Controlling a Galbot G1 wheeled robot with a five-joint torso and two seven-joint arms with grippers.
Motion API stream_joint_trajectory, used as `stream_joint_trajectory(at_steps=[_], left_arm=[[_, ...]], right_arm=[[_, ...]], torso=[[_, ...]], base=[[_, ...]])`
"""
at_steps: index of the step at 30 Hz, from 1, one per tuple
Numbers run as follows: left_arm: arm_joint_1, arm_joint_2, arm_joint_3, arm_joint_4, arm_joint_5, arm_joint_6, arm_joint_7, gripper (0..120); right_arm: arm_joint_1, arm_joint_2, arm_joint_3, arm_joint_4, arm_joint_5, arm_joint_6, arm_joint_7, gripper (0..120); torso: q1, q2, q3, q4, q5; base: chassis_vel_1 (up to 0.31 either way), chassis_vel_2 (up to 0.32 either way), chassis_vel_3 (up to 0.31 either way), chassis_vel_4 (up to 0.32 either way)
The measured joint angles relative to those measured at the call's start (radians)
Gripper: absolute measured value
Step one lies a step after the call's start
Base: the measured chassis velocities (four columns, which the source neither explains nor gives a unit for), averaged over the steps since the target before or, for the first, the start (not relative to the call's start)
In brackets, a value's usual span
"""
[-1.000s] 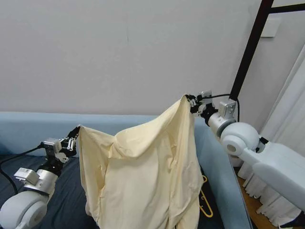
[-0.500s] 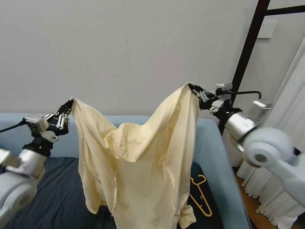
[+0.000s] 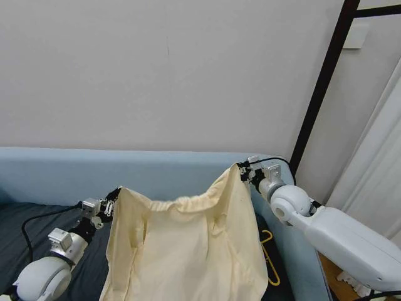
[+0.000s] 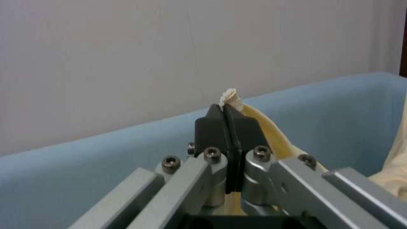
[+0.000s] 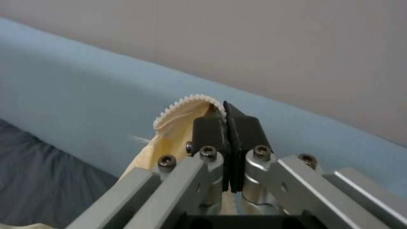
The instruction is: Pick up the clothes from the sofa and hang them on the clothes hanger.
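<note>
A pale yellow shirt (image 3: 188, 251) hangs spread between my two grippers in front of the blue sofa (image 3: 75, 169). My left gripper (image 3: 113, 195) is shut on the shirt's left corner, low over the dark seat. My right gripper (image 3: 243, 168) is shut on the right corner, a little higher, near the sofa's right arm. In the left wrist view the pads (image 4: 216, 129) pinch a tuft of the cloth (image 4: 229, 97). In the right wrist view the pads (image 5: 210, 131) clamp a zigzag hem (image 5: 184, 102). A yellow hanger (image 3: 270, 263) lies on the seat beside the shirt.
A black clothes rack post (image 3: 319, 88) rises at the right, behind the sofa's end. A white curtain (image 3: 369, 175) hangs at the far right. A plain white wall (image 3: 156, 69) stands behind the sofa. A dark blue cushion (image 3: 25, 232) covers the seat.
Both grippers have come down with the shirt and closer together, so the cloth now sags lower between them.
</note>
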Motion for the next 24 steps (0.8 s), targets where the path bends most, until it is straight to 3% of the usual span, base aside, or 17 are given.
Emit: stream_joint_trajectory(at_steps=[3, 6, 8, 9, 12, 15, 17, 24], left_arm=[[0.008, 0.004, -0.016, -0.006, -0.016, -0.007, 0.018, 0], [-0.005, 0.001, -0.043, 0.007, -0.076, -0.039, 0.028, 0], [-0.042, -0.010, -0.033, 0.098, -0.083, -0.013, -0.038, 0], [-0.042, -0.010, -0.033, 0.098, -0.083, -0.013, -0.038, 0], [-0.016, -0.026, 0.008, 0.234, 0.071, 0.001, 0.002, 0], [0.039, -0.050, 0.019, 0.232, 0.129, -0.015, 0.063, 0], [0.076, -0.071, 0.020, 0.200, 0.141, -0.043, 0.117, 0], [0.090, -0.078, -0.007, 0.140, 0.102, -0.113, 0.196, 0]], right_arm=[[0.001, -0.015, 0.018, 0.033, 0.013, -0.036, 0.007, 0], [-0.005, -0.047, 0.121, 0.074, 0.066, -0.052, -0.068, 0], [0.017, -0.040, 0.134, 0.006, 0.060, -0.048, -0.066, 0], [0.017, -0.040, 0.134, 0.006, 0.060, -0.048, -0.066, 0], [0.019, -0.017, 0.038, -0.104, -0.008, -0.159, 0.036, 0], [-0.021, -0.013, 0.010, -0.104, -0.042, -0.201, 0.041, 0], [-0.052, -0.028, 0.003, -0.058, -0.039, -0.235, 0.038, 0], [-0.087, -0.086, 0.036, 0.064, 0.007, -0.273, 0.034, 0]], torso=[[0.000, 0.000, 0.000, 0.0001, -0.0004], [0.001, 0.000, 0.000, -0.0003, -0.0004], [0.000, 0.000, 0.000, -0.0010, -0.0003], [0.000, 0.000, 0.000, -0.0010, -0.0003], [0.001, -0.001, 0.001, 0.0000, -0.0007], [0.001, -0.001, 0.001, 0.0011, -0.0003], [0.001, -0.001, 0.001, 0.0006, -0.0006], [0.000, 0.000, 0.000, -0.0003, -0.0003]], base=[[0.000, 0.000, 0.000, 0.000], [0.000, 0.000, 0.000, 0.000], [0.000, 0.000, 0.000, 0.000], [0.000, 0.000, 0.000, 0.000], [0.000, 0.000, 0.000, 0.000], [0.008, 0.062, 0.022, -0.007], [0.001, 0.027, 0.012, -0.007], [0.000, 0.000, 0.000, 0.000]])
